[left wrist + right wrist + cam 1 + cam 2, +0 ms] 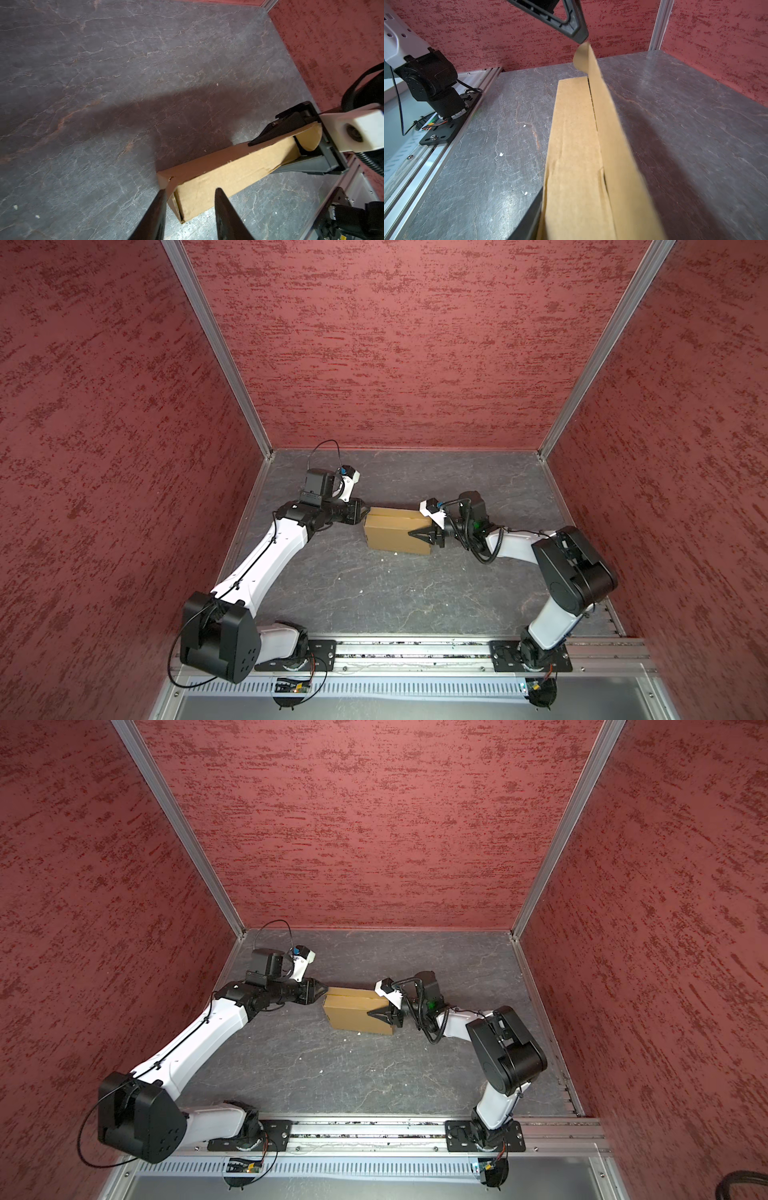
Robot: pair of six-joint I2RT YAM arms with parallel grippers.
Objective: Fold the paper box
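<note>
A metal rail [415, 651] at 6 o'clock carries both arms. Beyond it, about the middle of the grey stone-look worktop [374, 597], lies the paper box [395, 533] — tan cardboard, folded shallow (a thin slit shows along its lid in the right wrist view). The right gripper [416, 536] clasps the box's 3 o'clock end. The left gripper [367, 511] straddles its 10 o'clock corner, jaws parted — whether it pinches cannot be told. Farthest back stand red walls [395, 344].

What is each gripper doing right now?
Left gripper: open, fingers astride one end of the box.
Right gripper: closed, holding the box's other end.
</note>
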